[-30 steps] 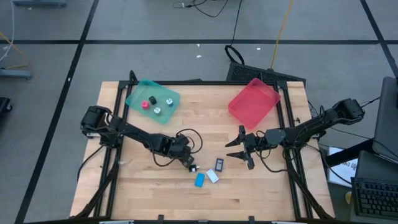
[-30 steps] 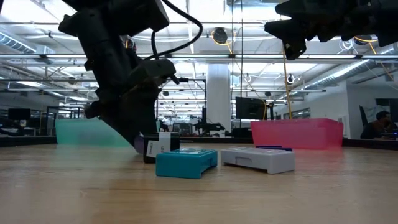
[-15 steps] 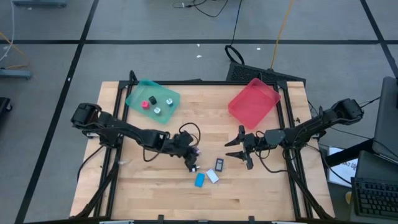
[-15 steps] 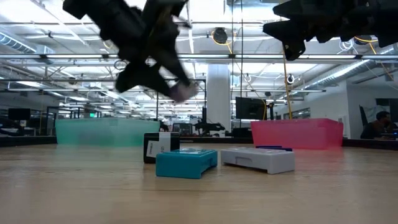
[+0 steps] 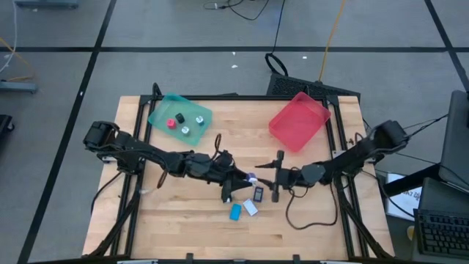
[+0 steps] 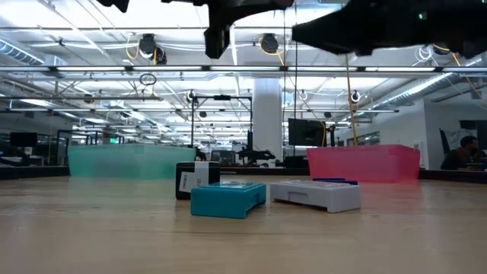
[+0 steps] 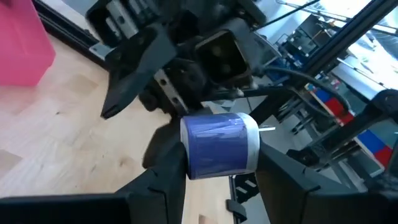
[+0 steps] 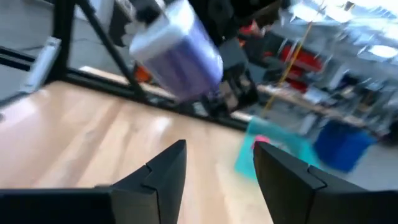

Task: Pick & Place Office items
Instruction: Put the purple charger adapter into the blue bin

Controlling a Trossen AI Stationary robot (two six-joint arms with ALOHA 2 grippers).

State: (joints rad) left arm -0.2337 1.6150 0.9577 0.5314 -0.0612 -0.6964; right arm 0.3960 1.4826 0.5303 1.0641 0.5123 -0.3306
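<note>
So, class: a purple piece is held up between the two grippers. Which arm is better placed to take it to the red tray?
Probably the right. The left gripper holds the purple piece out, the right gripper faces it with fingers open, and the red tray lies on the right arm's side.

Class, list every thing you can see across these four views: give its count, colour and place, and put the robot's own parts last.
Teal tray: one, far left of the table, holding four small pieces, one red, one black and two whitish.
Red tray: one, far right of the table.
Purple piece: one, held in the air between the two arms.
Bright blue piece: one, near table edge.
White piece: one, beside the blue one.
Dark pieces: two, one just behind the white one, one behind the blue one.
Wooden table: one.
Left gripper: shut on the purple piece, mid-table.
Right gripper: open, facing the purple piece.
</note>
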